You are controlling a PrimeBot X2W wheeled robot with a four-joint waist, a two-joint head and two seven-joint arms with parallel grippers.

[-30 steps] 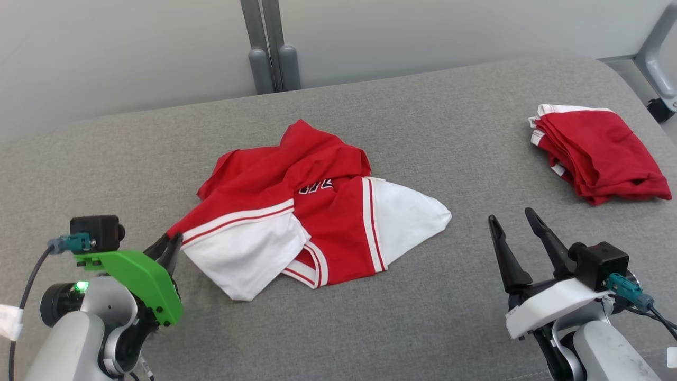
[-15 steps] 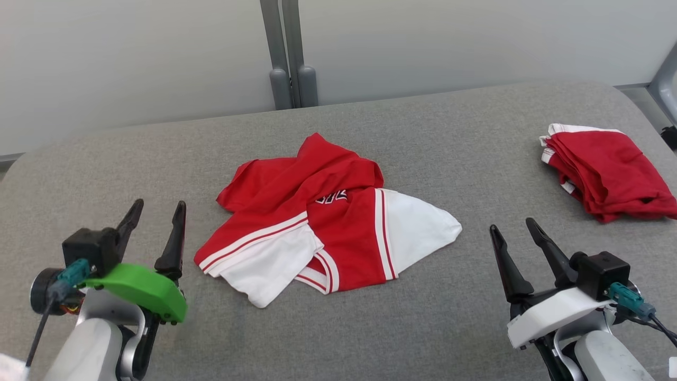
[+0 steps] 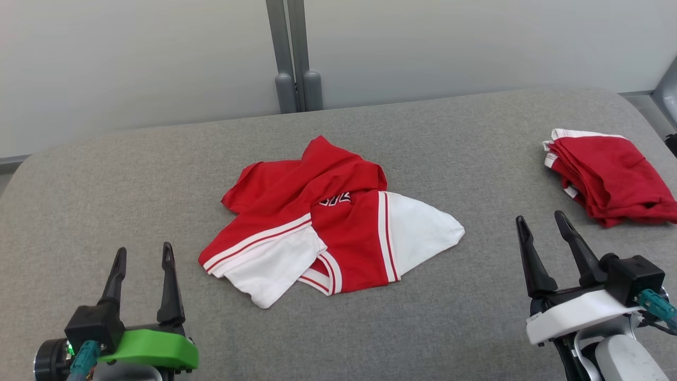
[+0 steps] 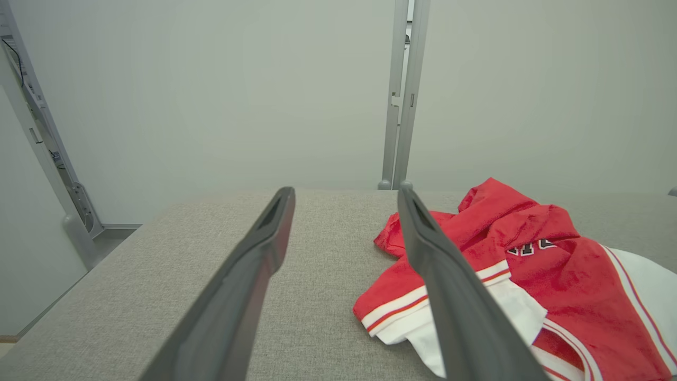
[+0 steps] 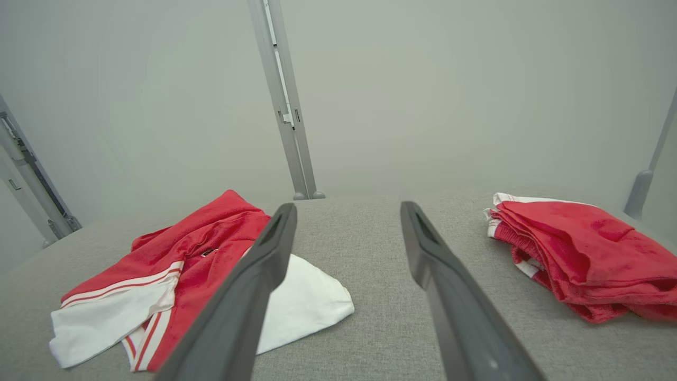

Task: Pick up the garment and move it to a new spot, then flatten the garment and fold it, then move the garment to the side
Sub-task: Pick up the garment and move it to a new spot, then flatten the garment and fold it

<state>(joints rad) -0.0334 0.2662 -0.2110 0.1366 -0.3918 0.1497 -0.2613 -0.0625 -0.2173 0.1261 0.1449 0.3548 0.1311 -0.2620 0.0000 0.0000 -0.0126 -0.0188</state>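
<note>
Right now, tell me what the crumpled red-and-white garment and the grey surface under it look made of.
Crumpled garment: likely soft knit fabric, mostly matte; it drapes in loose folds; fibre unclear. Grey surface: seemingly coarse woven upholstery cloth, matte, with a flecked weave and rounded, padded-looking edges.

A crumpled red garment with white panels and striped trim lies bunched mid-surface, its white corner pointing right.

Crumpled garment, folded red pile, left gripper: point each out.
crumpled garment [image 3: 349,233], head view, red middle panel below the lettering.
folded red pile [image 3: 608,172], head view, top red layer.
left gripper [image 3: 144,248], head view, gap midway between its open fingertips.
</note>
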